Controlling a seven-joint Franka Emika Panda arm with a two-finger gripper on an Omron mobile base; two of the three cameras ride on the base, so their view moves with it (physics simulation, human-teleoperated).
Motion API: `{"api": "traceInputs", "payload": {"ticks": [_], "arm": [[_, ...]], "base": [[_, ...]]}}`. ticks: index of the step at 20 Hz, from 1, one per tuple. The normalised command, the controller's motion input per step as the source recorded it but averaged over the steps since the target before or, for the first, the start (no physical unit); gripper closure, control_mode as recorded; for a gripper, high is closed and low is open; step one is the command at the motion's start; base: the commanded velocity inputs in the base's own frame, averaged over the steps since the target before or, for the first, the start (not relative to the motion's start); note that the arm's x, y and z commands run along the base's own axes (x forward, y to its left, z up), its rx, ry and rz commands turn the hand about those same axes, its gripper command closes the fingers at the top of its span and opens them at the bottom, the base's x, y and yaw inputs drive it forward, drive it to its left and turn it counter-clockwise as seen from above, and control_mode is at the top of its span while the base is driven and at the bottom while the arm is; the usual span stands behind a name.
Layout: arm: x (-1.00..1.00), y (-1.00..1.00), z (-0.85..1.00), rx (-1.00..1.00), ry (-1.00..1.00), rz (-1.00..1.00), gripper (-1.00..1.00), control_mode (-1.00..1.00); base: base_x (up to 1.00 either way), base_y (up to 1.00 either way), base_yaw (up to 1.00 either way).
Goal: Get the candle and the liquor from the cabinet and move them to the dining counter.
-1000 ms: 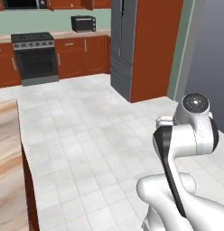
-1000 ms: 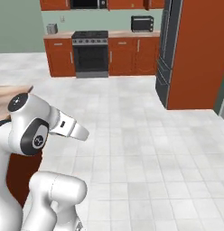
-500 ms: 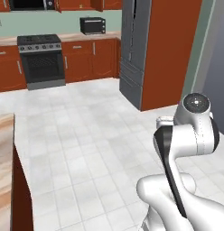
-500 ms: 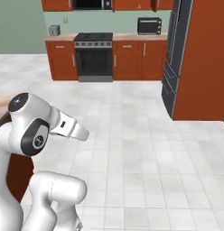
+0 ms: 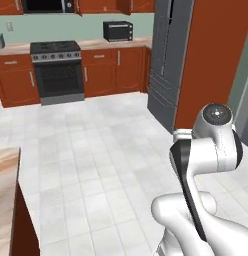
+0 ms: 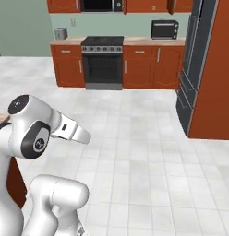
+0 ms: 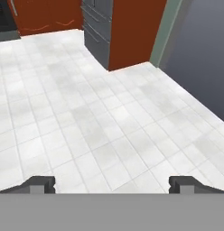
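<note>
Hanging over bare white tile floor [image 7: 100, 117], the gripper [image 7: 112, 184] has its jaws wide apart w/ nothing between them; both dark fingertips [image 7: 39, 184] show at the near edge of the hand view. Arm [image 5: 206, 150] is folded up close to the base. Dining counter [image 5: 5, 200] is just a marble-look corner at near left, beside the arm, apart from the gripper. Far wall: red-brown wall cabinet [image 6: 65, 4] row above the black stove [image 6: 103, 62], well apart from the gripper, across the floor. Toaster oven [image 6: 164, 29] sits on the far worktop, right of the stove. Grey fridge [image 5: 168, 65] w/ red-brown panel stands at far right. Can't make out candle or liquor at this range.
</note>
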Motion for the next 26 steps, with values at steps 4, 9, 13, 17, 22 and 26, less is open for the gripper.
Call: {"api": "traceInputs", "payload": {"ticks": [4, 9, 13, 17, 22, 26], "arm": [[0.00, 0.00, 0.00, 0.00, 0.00, 0.00, -1.00, 1.00], [0.00, 0.00, 0.00, 0.00, 0.00, 0.00, -1.00, 1.00], [0.00, 0.00, 0.00, 0.00, 0.00, 0.00, -1.00, 1.00], [0.00, 0.00, 0.00, 0.00, 0.00, 0.00, -1.00, 1.00], [0.00, 0.00, 0.00, 0.00, 0.00, 0.00, -1.00, 1.00], [0.00, 0.00, 0.00, 0.00, 0.00, 0.00, -1.00, 1.00]], "base": [[0.91, -0.17, 0.14], [0.90, -0.23, 0.10], [0.84, -0.29, 0.10], [0.78, -0.40, 0.02], [0.76, -0.43, 0.00], [0.75, -0.41, 0.02]]}}
